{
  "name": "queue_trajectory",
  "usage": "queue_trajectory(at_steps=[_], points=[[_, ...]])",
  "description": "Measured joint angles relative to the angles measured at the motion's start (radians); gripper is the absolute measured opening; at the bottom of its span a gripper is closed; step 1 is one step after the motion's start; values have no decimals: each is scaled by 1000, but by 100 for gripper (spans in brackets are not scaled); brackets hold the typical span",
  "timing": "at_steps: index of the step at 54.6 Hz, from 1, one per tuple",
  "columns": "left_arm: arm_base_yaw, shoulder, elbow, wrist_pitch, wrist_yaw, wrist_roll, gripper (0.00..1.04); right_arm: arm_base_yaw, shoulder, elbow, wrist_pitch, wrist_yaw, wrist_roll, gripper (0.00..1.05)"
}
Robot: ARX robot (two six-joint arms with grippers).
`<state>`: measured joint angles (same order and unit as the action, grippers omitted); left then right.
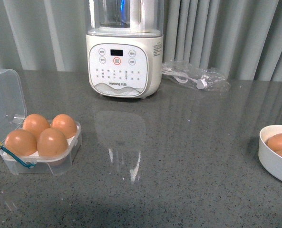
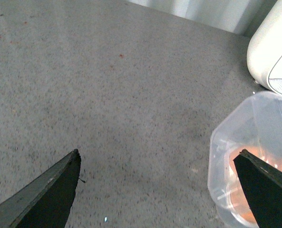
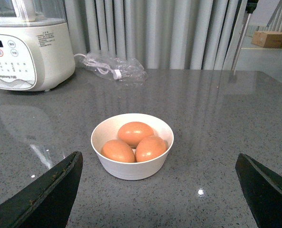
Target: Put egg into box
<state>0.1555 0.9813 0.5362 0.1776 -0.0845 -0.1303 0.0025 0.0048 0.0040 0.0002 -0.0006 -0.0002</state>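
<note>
I am inspecting the box (image 1: pixel 44 165) at the left of the table (image 1: pixel 179 171) in the front view. Its clear lid (image 1: pixel 5 102) is standing open. I am counting four eggs (image 1: pixel 52 141) in it, one seated in each cell. I cannot tell the egg of this step apart from its neighbours. I am judging the loading to be finished, or very nearly.

The left end effector (image 2: pixel 158 153) is released, with its jaws spread wide and nothing between them. It is hovering over bare table just beside the lid. The right end effector (image 3: pixel 158 156) is likewise released and empty. It is facing the white bowl (image 3: pixel 131 173), which is holding three more eggs (image 3: pixel 135 133) well apart from the box.

Recommendation: I am advising against fetching another egg, since no cell is showing free. I am treating this as a check-and-clear step, with both arms kept off the box so nothing is jostled. If the lid is to be shut, the left arm looks the nearer. I would be swinging the lid over slowly, keeping the cords (image 1: pixel 17 160) clear of the rim. I would be pressing lightly, since the eggs are standing proud of the tray.
</note>
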Motion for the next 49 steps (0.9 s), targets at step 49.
queue_trajectory(at_steps=[49], points=[[79, 369, 132, 219, 250, 53, 98, 0, 0, 0, 0, 0, 0, 97]])
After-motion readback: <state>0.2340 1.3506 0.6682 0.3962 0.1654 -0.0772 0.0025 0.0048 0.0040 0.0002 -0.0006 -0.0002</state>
